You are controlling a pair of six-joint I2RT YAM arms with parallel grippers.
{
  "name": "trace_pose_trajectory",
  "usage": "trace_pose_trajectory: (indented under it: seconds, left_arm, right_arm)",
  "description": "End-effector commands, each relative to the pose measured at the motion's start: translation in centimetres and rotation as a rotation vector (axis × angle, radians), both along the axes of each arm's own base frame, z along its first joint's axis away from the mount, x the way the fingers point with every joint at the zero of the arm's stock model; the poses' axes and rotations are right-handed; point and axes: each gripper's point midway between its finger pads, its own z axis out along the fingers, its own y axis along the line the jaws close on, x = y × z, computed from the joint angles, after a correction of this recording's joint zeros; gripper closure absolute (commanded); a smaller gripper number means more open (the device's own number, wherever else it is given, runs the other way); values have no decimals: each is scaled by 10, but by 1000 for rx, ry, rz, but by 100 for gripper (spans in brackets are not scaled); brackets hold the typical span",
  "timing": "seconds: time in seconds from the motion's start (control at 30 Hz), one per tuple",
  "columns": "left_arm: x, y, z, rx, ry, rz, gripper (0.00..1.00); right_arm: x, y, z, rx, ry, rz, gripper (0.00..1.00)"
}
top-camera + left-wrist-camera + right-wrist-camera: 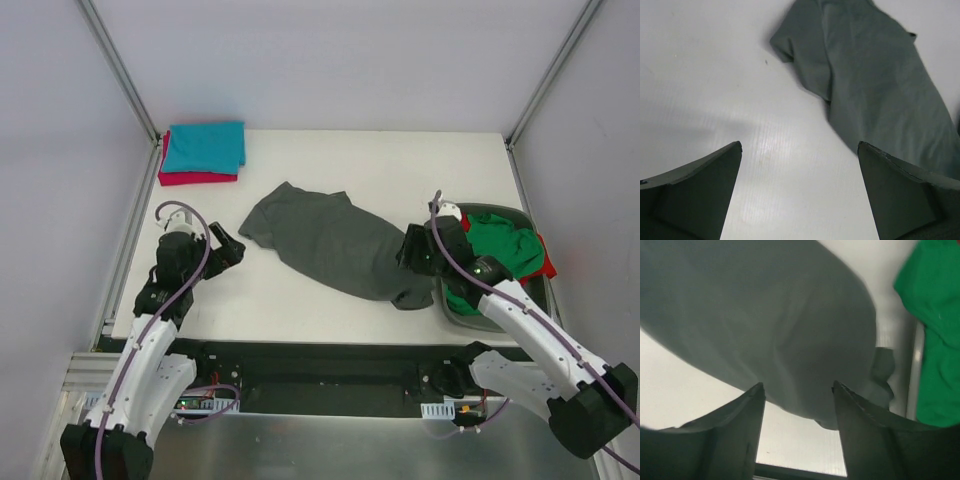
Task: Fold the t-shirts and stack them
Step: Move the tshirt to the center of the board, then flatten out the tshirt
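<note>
A grey t-shirt (330, 245) lies rumpled and slantwise across the middle of the white worktop (400, 170). At the upper left, a folded teal shirt (205, 146) rests on a folded red shirt (195, 178). At the right, a dark bin (520, 212) holds a green shirt (500, 248). The left gripper (800, 145) is spread wide over bare worktop, left of the grey t-shirt. The right gripper (797, 387) is also spread, over the shirt's lower right end beside the bin.
</note>
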Motion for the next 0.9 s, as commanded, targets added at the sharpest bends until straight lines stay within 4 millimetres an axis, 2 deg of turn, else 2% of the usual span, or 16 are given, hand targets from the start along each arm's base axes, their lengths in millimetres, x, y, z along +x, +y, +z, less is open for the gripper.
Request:
trace_pose_trajectory:
  seconds: [0.0,0.03,0.1,0.23,0.3,0.4,0.43,0.5,0.63,0.7,0.8,0.87]
  left_arm:
    - [14,-4,-6,-15,65,6,1]
    - [17,-4,-8,-15,85,6,1]
    - [26,-7,-17,-16,145,4,1]
    - [49,-11,-22,-2,215,-12,1]
    - [66,-14,-24,-14,247,-18,2]
    - [97,-9,-32,21,290,11,5]
    - [107,-8,-39,25,315,14,8]
    - [123,-13,-52,-22,380,-9,21]
    - [142,-28,-84,-114,492,-53,44]
    - [142,-38,-96,-167,545,-85,48]
    - [137,-36,-108,-167,581,-66,51]
    - [134,-35,-117,-158,604,-63,64]
  right_arm:
    - [-2,-18,-8,-45,-6,-84,26]
    - [-5,-16,-10,-50,-10,-70,15]
    - [-11,-12,-12,-60,-26,-27,4]
    - [-23,2,-25,-26,-60,18,4]
    - [-28,10,-36,25,-79,30,4]
    - [-33,20,-39,100,-118,64,4]
    - [-34,20,-39,106,-123,69,4]
    - [-38,17,-42,111,-116,59,4]
    - [-44,15,-43,139,-131,68,4]
    - [-45,13,-41,147,-148,63,4]
    - [-46,0,-40,141,-164,9,4]
    - [-46,-7,-39,137,-180,-19,4]
